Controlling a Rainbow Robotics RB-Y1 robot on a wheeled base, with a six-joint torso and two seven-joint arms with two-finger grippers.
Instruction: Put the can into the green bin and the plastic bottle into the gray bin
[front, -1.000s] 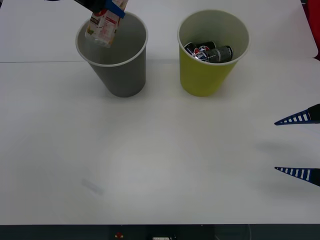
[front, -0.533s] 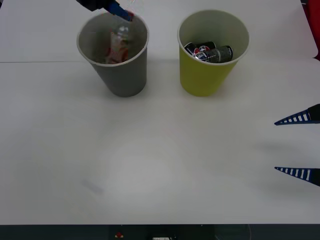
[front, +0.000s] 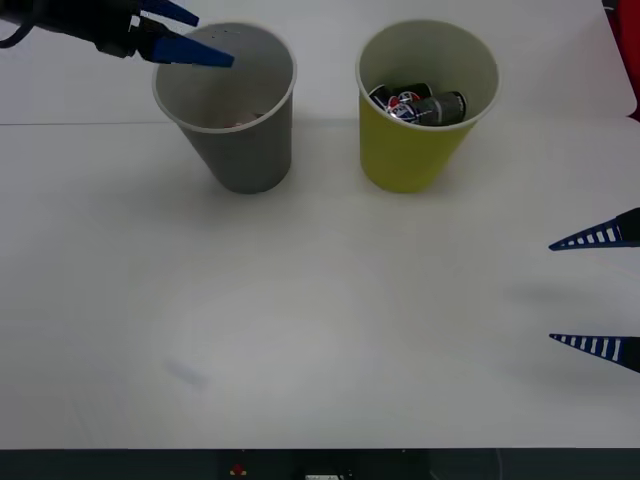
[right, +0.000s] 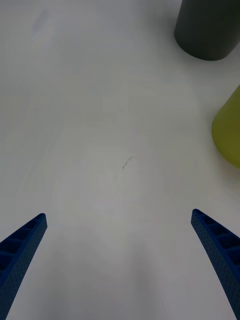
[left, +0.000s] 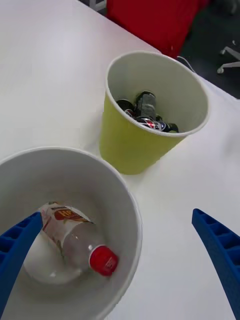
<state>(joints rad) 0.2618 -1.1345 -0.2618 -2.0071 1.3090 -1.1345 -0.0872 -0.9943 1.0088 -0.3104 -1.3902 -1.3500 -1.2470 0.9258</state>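
Observation:
The plastic bottle (left: 75, 240) lies on the bottom of the gray bin (front: 240, 150), red cap up toward the wall. The gray bin (left: 127, 210) stands at the table's back left. To its right the green bin (front: 410, 150) holds dark cans (front: 415, 104); the green bin (left: 130, 145) and its cans (left: 145, 112) also show in the left wrist view. My left gripper (front: 180, 35) hovers open over the gray bin's back-left rim, holding nothing. My right gripper (front: 595, 290) hovers open at the table's right edge, away from both bins.
The white table (front: 320, 320) stretches bare in front of the bins. A red object (left: 150, 20) stands beyond the table's right edge, to the right of the green bin. In the right wrist view the gray bin (right: 207, 27) and green bin (right: 229, 130) stand off ahead.
My left gripper let go of the plastic bottle, which dropped into the gray bin. The left arm then drew back to the left. The right arm has not moved.

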